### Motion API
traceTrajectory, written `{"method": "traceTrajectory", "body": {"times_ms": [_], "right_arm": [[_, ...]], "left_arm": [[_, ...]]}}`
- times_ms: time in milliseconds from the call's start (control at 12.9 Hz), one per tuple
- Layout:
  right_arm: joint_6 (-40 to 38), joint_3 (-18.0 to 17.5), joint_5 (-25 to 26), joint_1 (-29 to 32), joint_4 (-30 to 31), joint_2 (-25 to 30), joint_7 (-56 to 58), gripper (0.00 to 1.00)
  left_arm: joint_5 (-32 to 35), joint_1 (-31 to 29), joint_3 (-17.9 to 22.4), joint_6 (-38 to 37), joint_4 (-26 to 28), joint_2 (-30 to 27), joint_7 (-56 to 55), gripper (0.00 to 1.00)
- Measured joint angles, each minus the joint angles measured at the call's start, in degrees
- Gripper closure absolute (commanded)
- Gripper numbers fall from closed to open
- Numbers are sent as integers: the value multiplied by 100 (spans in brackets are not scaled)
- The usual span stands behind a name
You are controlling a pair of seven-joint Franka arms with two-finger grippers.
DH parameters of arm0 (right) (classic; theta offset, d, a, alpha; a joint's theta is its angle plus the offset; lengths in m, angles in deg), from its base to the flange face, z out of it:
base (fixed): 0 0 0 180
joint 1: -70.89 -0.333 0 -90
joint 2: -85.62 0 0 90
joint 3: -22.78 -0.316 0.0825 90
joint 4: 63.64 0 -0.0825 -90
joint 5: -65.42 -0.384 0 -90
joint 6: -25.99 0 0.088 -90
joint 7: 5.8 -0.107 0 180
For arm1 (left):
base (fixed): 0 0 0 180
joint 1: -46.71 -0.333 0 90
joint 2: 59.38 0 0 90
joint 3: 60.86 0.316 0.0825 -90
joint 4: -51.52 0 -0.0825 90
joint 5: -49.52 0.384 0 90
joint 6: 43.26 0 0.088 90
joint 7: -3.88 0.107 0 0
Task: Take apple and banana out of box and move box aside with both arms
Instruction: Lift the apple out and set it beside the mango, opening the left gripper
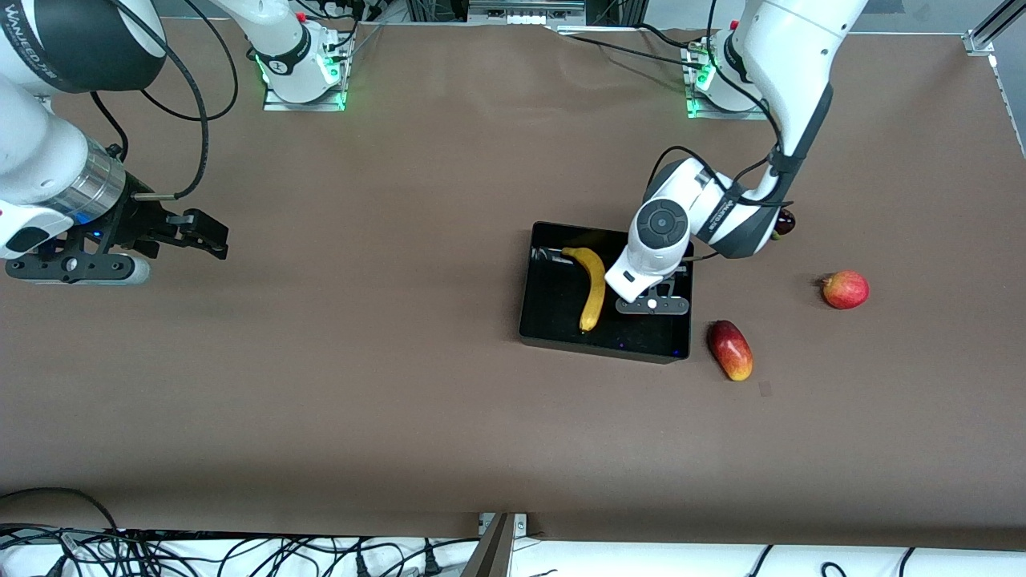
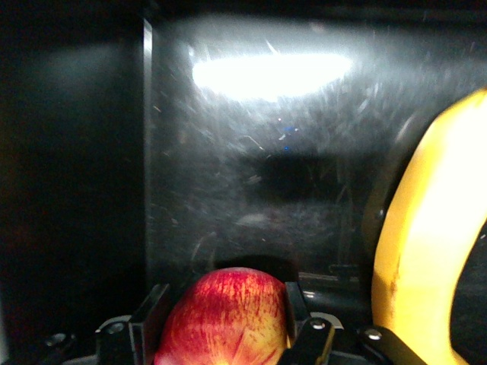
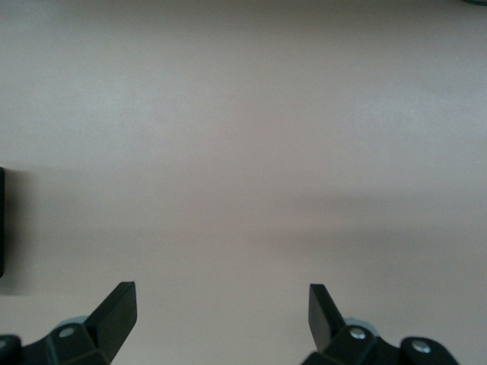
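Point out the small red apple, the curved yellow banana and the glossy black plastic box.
small red apple (image 2: 228, 315): left wrist view, its rounded top.
curved yellow banana (image 1: 594, 290): front view, mid-curve.
glossy black plastic box (image 1: 597, 346): front view, its nearest wall.

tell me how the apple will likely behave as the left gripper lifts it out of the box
The apple looks round and smooth-skinned, so it may slip or rotate between the left gripper's fingers. It seems firm and small, probably light. Set on the table, it could roll.
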Motion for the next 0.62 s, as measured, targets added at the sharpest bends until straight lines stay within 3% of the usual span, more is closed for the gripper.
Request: {"method": "traceTrajectory", "body": {"times_ms": [310, 621], "right_arm": [[0, 1, 0, 1, 0, 0, 0, 0], [0, 2, 0, 2, 0, 0, 0, 0]], "left_arm": [[-81, -178, 2, -1875, -1053, -371, 473, 68], [-238, -1071, 34, -2434, -1147, -557, 2091, 68]]}}
